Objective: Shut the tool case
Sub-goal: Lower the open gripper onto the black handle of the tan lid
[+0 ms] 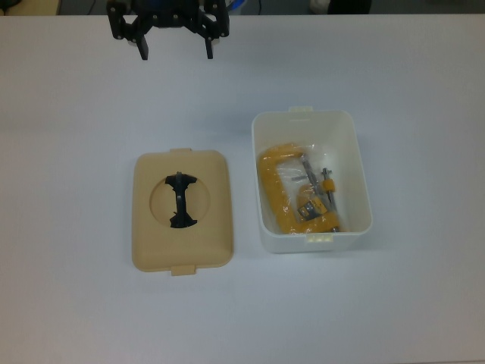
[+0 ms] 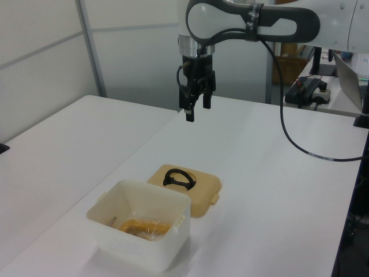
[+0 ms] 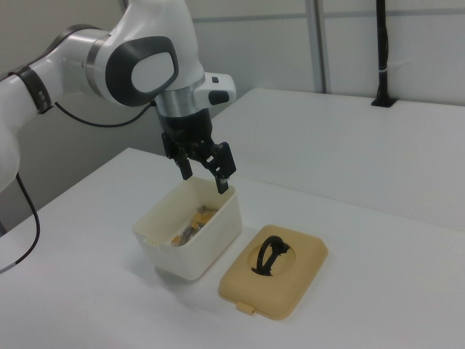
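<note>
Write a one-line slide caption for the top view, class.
Open pincer hangs above the table; the beige lid lies beside the open white tub, which holds a yellow clamp.

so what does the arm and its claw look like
The arm is glossy white with rounded shells and dark grey to black bands and panels at the joints. A black cable hangs off it in a loose loop. The claw is black, an angular body with two slim black fingers.
</note>
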